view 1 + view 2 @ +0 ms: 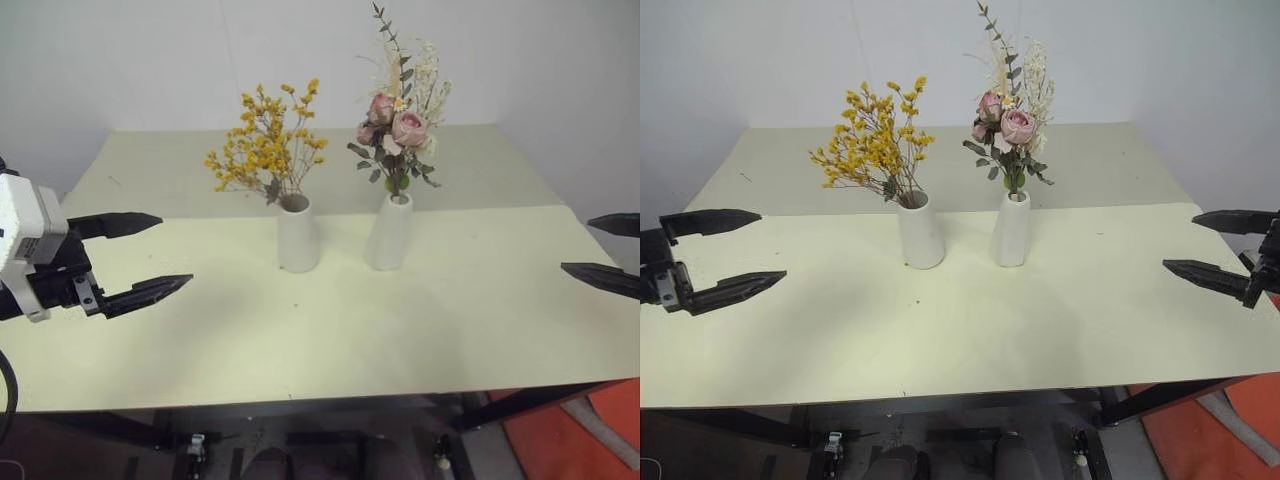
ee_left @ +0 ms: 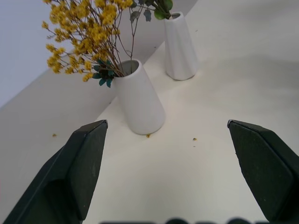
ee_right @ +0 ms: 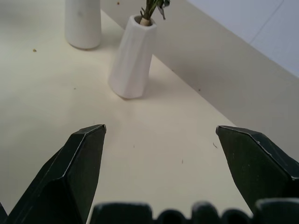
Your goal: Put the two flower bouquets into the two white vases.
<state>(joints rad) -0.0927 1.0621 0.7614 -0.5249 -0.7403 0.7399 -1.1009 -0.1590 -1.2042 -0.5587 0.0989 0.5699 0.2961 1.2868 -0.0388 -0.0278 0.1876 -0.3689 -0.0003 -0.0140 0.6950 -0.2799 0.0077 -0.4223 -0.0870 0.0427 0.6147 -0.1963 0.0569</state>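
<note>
Yellow bouquet (image 1: 266,150) and rose bouquet (image 1: 398,125) fill 2 white vases (image 1: 298,235).

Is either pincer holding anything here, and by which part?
Nothing is held: the left pincer and right pincer are open and empty, apart from the vases.

we take this for a lab or test room set up for robot trials, not a home. the bench (image 1: 940,330) is a plain pale cream board with a seam across it, carried on a bare black metal frame (image 1: 520,400) that shows under its front edge. behind it stands a blank white wall (image 1: 790,50) with no decoration. the floor below is dark, with a patch of orange-red (image 1: 590,430) at one corner. on the bench we see just two white vases (image 1: 298,233) holding bouquets (image 1: 265,150), staged like props, with a few crumbs (image 2: 194,139) of dried flower scattered near them.
</note>
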